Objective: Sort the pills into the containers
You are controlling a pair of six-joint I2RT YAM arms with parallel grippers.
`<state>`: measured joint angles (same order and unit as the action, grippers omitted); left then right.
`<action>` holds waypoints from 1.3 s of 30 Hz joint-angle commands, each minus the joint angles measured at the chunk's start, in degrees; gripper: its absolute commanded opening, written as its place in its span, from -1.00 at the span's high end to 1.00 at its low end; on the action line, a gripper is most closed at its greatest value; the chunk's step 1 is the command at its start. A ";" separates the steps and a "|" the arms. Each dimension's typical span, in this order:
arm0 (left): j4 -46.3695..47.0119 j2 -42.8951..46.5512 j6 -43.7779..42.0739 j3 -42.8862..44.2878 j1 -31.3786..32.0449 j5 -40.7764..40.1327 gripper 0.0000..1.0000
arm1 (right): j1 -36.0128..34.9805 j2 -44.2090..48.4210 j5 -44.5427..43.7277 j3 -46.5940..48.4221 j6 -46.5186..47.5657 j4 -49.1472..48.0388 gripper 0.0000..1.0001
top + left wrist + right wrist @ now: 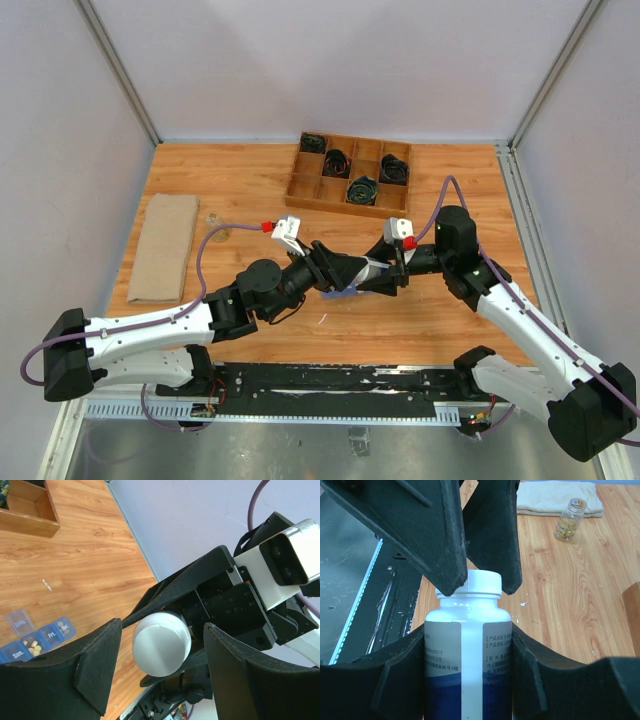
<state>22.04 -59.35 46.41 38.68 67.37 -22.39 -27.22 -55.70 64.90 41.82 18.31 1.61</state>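
Right wrist view: right hand (468, 637) grips a white bottle (467, 675) by its body, fingers tight on both sides. Left hand (162, 630) straddles the cap (161, 647) with jaws apart; left wrist view shows a gap on each side. Organizer (37, 641) lies on the worktop (90, 565), lower left of that frame, one lid up, pills (33, 647) in a compartment. Top view: hands meet mid-frame, organizer just beneath. Tray (350, 170) upper centre, cloth (165, 248) left, glass jar (568, 522) beside cloth.
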 commanded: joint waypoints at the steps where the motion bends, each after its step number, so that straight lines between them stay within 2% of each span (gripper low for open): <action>1: -1.41 -0.12 0.73 1.51 0.69 -0.88 -0.39 | 1.47 0.46 0.07 0.61 0.86 -0.59 0.73; 12: -3.25 0.11 1.08 1.85 0.68 -0.70 -0.24 | 1.47 0.33 0.01 0.51 0.85 -0.68 0.73; 20: -3.27 0.40 0.87 1.58 0.65 1.69 0.15 | 1.47 0.38 0.13 0.49 0.69 -0.76 0.73; 23: -2.46 0.46 0.58 1.09 0.65 2.28 0.18 | 1.47 0.33 0.21 0.51 0.57 -0.95 0.73; 31: 7.81 0.29 -3.15 -3.21 0.65 7.82 0.27 | 1.47 0.33 1.34 0.17 -1.80 -2.83 0.74; 37: 20.92 0.22 -15.22 -7.54 0.05 13.85 0.33 | 1.86 0.32 4.19 -1.06 -9.65 -9.02 0.74; 39: 26.20 0.47 -18.37 -9.69 -2.25 20.71 0.35 | 2.23 0.57 5.13 -1.39 -11.96 -10.98 0.74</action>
<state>34.96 -59.40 37.17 32.23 66.89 -15.03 -27.11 -55.72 67.13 41.19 12.93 -1.28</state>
